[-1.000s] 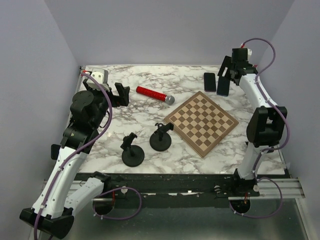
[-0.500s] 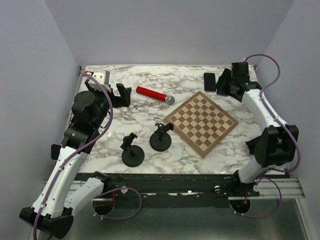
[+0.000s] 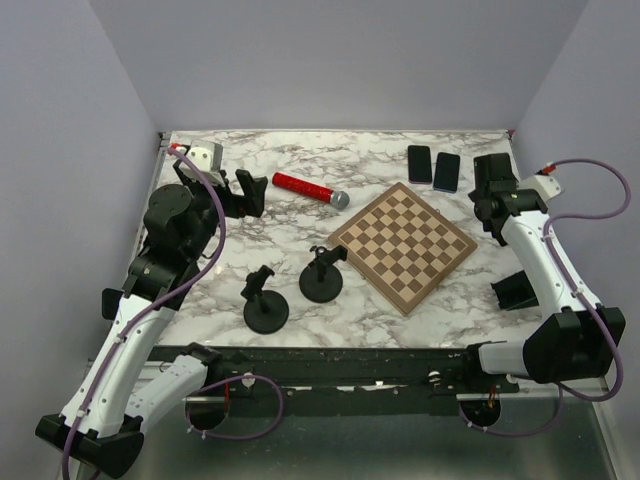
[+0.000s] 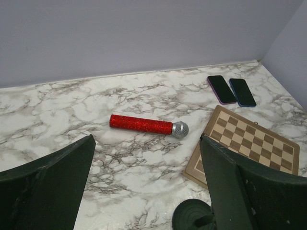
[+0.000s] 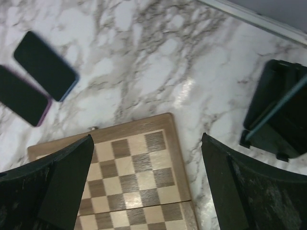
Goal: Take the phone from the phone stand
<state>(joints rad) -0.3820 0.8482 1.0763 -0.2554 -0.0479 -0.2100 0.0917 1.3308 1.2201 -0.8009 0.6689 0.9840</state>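
Observation:
Two black phone stands (image 3: 322,272) (image 3: 264,300) stand at the table's near middle, both with nothing on them. The base of one stand (image 4: 194,218) shows at the bottom of the left wrist view. Two phones lie flat side by side at the back right, one pink-edged (image 3: 419,163) (image 4: 221,89) (image 5: 21,101) and one blue-edged (image 3: 447,171) (image 4: 242,92) (image 5: 45,65). My right gripper (image 3: 496,212) (image 5: 146,136) hangs open over the chessboard's right corner, apart from the phones. My left gripper (image 3: 250,193) (image 4: 146,139) is open at the back left, holding nothing.
A wooden chessboard (image 3: 404,248) (image 5: 129,167) lies right of centre. A red microphone (image 3: 308,188) (image 4: 144,124) rests at the back middle. A black box-like object (image 3: 515,290) (image 5: 276,110) sits near the right edge. Walls close in the back and both sides.
My right arm has drawn back from the phones toward the right and near side, leaving the blue-edged phone flat beside the other. The left arm has barely shifted.

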